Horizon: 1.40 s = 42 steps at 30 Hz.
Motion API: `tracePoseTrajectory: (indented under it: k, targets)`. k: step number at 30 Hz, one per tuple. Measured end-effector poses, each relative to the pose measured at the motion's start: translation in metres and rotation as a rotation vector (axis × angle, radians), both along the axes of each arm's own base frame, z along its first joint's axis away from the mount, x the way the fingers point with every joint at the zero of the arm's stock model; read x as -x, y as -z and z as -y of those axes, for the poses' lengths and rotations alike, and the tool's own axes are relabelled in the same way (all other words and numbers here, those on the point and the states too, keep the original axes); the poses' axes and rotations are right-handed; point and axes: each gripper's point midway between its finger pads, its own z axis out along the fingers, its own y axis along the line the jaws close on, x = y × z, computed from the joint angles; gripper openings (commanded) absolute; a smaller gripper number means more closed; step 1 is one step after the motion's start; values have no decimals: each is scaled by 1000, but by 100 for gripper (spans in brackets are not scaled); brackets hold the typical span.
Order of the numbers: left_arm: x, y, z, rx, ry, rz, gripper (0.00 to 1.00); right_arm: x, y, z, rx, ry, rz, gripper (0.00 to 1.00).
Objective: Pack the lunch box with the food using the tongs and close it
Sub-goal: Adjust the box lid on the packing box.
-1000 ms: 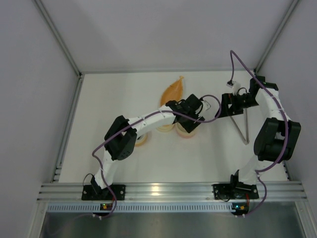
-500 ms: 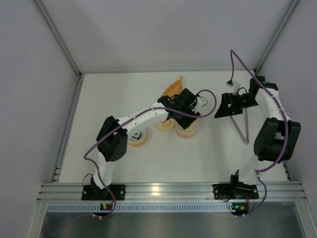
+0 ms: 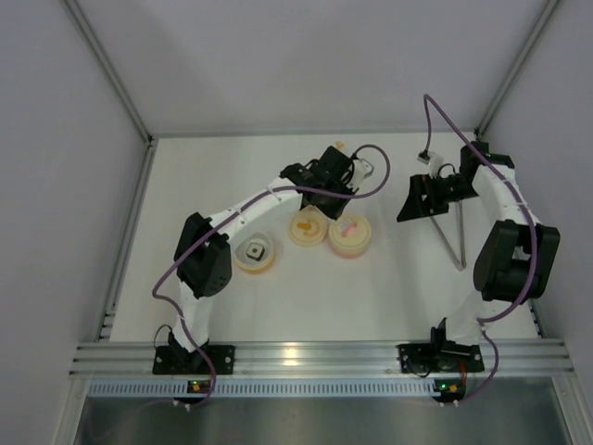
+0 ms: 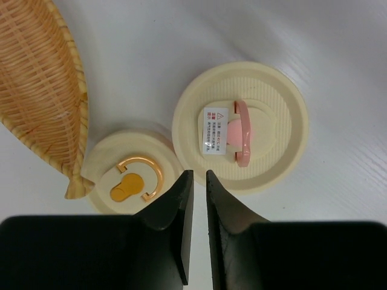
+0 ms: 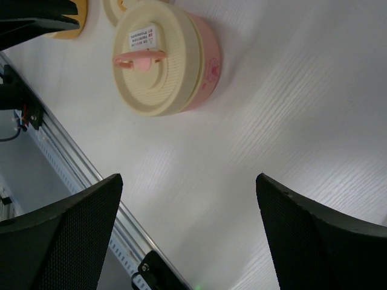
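- The tongs (image 3: 460,250) lie flat on the counter (image 3: 389,287) on the right side. Their joined end points toward the near edge and the two arms spread away toward the far side, so the long axis runs near to far.
- They look light, thin and springy, and the smooth metal is probably slippery. Lying flat, they give the fingers little height to catch. I would grip across both arms, somewhat behind the middle toward the joint, so that a squeeze closes the tips.
- On the left, level with the tongs, a small black block (image 3: 257,249) with a white patch sits in a shallow yellow dish (image 3: 243,262). It is tiny and likely to skid or tip under a hard pinch.
- I cannot pick out the orange lump with certainty.
- Just beyond, a small lid with an orange ring (image 3: 307,227) sits just beside the pink lunch box (image 3: 350,235), which has its cream lid on.
- The right gripper (image 5: 188,181) hovers over the far tips of the tongs, spread wide and empty.
- The left gripper (image 4: 197,175) has its fingers drawn almost together with nothing between them, above the two lids.
- The woven leaf tray (image 4: 36,90) lies farthest back.
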Motion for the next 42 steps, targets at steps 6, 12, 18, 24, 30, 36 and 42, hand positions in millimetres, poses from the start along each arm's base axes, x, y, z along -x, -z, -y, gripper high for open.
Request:
tracePoseTrajectory:
  k: [6, 12, 18, 24, 30, 36, 42]
  targets:
    - [5, 5, 14, -20, 30, 19, 18, 1, 1, 0, -2, 7, -10, 90]
    - [19, 35, 29, -73, 69, -10, 16, 1, 1, 0, -2, 10, -13, 90]
    - [34, 51, 41, -105, 111, -18, 16, 1, 1, 0, -2, 10, -13, 90]
    - [40, 52, 48, -115, 121, 12, 15, 2, 2, -1, -8, 9, -16, 89]
    - [34, 50, 44, -119, 122, 23, 55, 5, 1, -8, -54, -2, -23, 84]
    - [14, -7, 16, -22, 139, 34, 77, 5, 0, -32, -66, -60, -11, 83]
    - [-14, -115, -47, 171, 68, 128, 77, 7, 11, -87, -22, -194, -1, 84]
